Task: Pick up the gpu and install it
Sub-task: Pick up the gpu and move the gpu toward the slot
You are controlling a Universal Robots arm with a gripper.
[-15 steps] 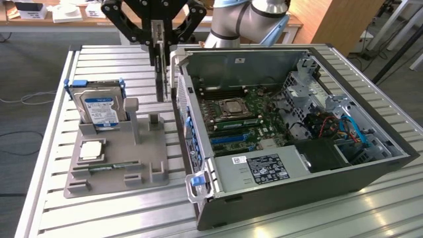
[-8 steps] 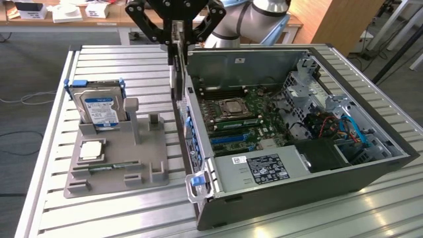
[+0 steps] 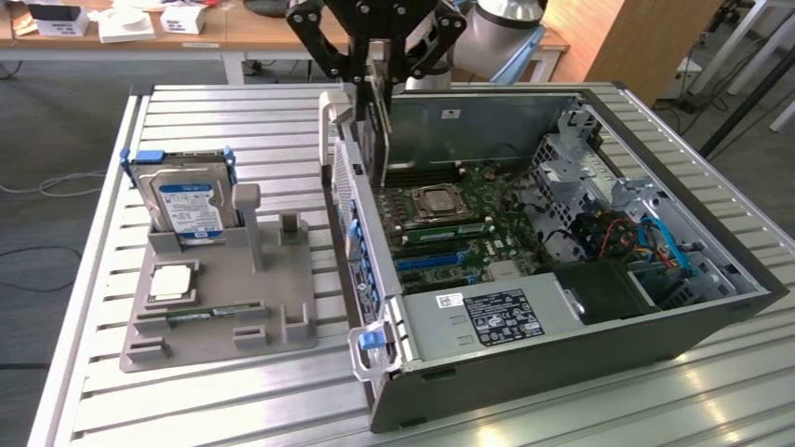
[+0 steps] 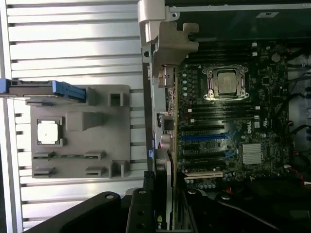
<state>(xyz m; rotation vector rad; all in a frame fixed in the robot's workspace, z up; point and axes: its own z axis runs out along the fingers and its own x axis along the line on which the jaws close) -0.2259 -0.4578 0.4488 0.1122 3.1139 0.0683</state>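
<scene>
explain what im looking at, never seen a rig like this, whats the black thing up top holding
These are two pictures of one moment. One camera stands off to the side; the other sits on the robot arm's wrist and looks down. The black gripper is the arm's grasping end. It holds the gpu, a thin card, hanging over the open computer case. The case stands on a ribbed metal table. Beside it a grey holder carries a hard drive, a processor chip and a memory stick.
</scene>
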